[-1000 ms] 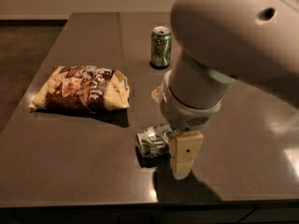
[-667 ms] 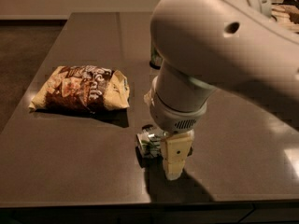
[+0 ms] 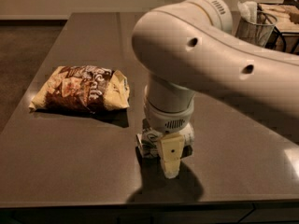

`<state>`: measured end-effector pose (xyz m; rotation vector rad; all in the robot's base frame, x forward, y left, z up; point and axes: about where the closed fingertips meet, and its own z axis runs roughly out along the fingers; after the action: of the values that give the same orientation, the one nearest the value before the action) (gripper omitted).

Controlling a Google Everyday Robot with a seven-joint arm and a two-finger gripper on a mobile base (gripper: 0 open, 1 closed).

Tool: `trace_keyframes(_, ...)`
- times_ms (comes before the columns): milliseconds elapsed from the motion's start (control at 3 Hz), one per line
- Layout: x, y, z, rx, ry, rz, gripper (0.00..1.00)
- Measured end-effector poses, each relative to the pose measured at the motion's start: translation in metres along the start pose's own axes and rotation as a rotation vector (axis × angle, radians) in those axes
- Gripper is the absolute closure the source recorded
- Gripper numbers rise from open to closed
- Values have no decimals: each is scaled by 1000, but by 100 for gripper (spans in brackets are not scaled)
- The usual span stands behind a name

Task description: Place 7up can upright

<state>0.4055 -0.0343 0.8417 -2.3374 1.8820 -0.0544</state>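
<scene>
Entry: 7up can point(image 3: 148, 143); pale body with a trace of green, lying on its side.
Location: on the desk point(image 3: 70, 171), close to the near edge and about mid-width, partly covered from the front.
Claw: the claw point(image 3: 169, 164) is pointed straight down and lowered onto the can; it is wide apart, not yet clamped on the can.
Arm: a bulky white arm point(image 3: 210, 59) is arched in from the right.
Other holdings: a snack bag point(image 3: 81, 90) is kept to the left and a little farther back, apart from the can; a wire holder point(image 3: 254, 24) is seen at the far right.
Task status: judged unfinished, the can not yet being upright.
Hazard, rolling: a round body on a smooth desk could be pushed toward the near edge by a shallow hold.
Hazard, toppling: the can could be tipped over again if released while tilted.
Hazard, denting: the thin wall could be crushed by hard squeezing.
Writing: none can be read; the can's logo is covered, and the bag's brown-and-yellow print is not legible.
</scene>
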Motion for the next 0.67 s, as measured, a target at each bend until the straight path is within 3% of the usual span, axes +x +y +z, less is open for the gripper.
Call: trace_keyframes(667,7,-6,-4,-48,11,36,41)
